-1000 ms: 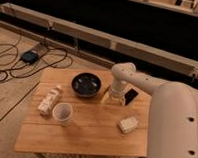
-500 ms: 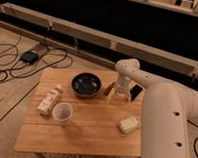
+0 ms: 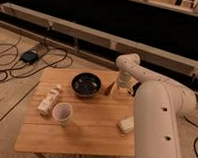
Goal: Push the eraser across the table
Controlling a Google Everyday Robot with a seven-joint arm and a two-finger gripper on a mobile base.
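Item: gripper (image 3: 123, 88), far right of table (image 3: 79, 132), fingers open. Eraser hidden (behind arm). Step: contact; next, a steady sideways sweep.

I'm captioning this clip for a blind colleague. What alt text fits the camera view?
A white robot arm reaches over the far right of a small wooden table, its gripper lowered at the far edge beside a slim red-orange stick. Also on the table: a dark bowl, a white cup, a small bottle and a whitish block.
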